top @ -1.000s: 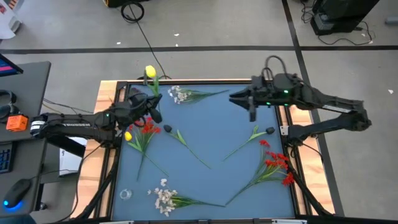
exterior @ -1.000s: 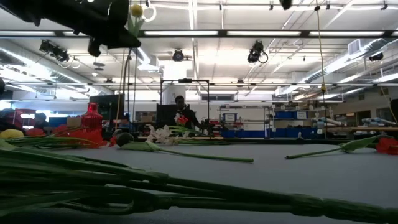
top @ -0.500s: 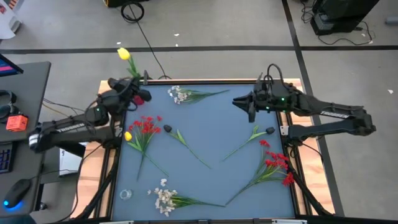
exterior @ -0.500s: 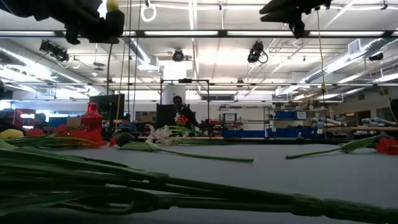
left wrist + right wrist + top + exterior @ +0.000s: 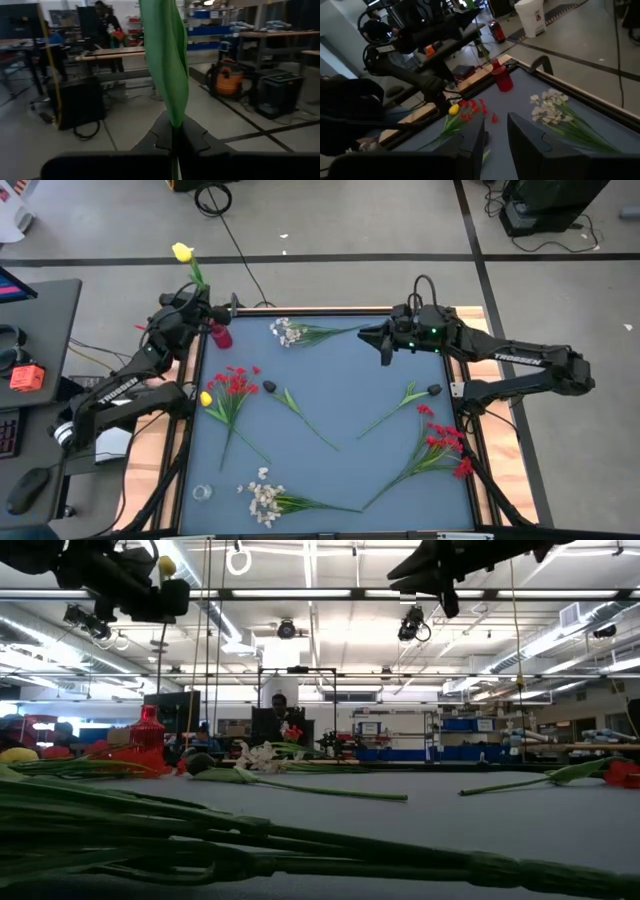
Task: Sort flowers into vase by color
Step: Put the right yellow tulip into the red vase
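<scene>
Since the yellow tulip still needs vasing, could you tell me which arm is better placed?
Left: its claw is shut on the tulip, right by the vase. The right claw hovers empty farther off.

Foreground: thick green stems (image 5: 250,845) lie across the blue table (image 5: 450,815), blurred.
Far left: red vase (image 5: 148,727) stands upright; red flowers (image 5: 130,760) and a yellow bloom (image 5: 18,754) lie near it.
Middle: white blossoms (image 5: 258,754) on a stem.
Right: a leafy stem (image 5: 550,775).
Overhead: left gripper (image 5: 150,595) with a yellow bloom above it; right gripper (image 5: 440,565).
Background: a person (image 5: 280,710).
</scene>
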You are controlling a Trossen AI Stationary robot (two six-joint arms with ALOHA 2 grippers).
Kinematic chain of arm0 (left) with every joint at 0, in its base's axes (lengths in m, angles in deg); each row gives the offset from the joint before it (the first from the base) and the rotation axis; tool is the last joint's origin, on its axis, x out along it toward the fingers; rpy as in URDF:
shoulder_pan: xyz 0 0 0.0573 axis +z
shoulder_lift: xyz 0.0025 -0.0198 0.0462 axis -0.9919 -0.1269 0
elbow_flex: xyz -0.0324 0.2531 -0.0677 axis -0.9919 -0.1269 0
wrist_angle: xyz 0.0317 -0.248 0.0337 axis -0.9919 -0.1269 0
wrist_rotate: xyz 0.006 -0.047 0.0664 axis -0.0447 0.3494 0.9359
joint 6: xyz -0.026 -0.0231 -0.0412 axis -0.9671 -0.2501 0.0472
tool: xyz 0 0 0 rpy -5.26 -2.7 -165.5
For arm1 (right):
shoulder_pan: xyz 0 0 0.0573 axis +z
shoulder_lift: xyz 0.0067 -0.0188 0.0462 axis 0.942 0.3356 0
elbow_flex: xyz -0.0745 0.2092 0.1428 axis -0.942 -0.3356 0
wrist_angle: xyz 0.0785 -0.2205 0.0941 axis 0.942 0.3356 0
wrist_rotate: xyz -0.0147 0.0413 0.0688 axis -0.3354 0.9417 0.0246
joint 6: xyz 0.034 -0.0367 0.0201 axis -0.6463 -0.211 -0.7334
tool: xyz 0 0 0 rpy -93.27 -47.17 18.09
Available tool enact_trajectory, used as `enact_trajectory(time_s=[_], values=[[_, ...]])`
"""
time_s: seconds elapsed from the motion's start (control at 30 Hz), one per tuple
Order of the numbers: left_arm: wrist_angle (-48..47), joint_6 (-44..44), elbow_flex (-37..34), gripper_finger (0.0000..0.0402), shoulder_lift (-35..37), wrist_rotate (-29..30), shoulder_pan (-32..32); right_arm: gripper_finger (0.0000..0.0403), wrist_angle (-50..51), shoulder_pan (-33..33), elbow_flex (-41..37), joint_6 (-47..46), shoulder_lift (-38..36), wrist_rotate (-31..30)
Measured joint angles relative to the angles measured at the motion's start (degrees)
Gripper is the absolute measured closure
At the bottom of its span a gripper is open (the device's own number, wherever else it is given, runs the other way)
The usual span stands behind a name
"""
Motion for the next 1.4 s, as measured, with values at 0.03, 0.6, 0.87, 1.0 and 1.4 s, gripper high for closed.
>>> enact_trajectory(time_s=[0.03,0.6,0.87,1.0,1.4], values=[[-0.03,-0.02,0.0,0.0393,-0.02,0.0,0.8,0.0309,-0.18,-0.26,0.0,-0.27,0.37,0.26],[-0.15,-2.17,0.0,0.0391,-1.4,-1.75,7.77,0.0309,-1.11,-3.24,0.0,0.58,1.82,2.74],[-1.36,-4.52,-0.02,0.0391,-2.01,-1.73,7.73,0.0309,-1.32,-4.42,0.0,1.26,1.82,5.24],[-3.75,-6.73,-0.02,0.0384,-2.05,-1.26,7.73,0.0309,-1.2,-4.42,0.0,2.29,1.82,5.27],[-10.86,-13.51,-0.02,0.0354,-2.08,-1.1,7.66,0.0309,-1.18,-4.4,0.0,5.07,1.82,6.75]])
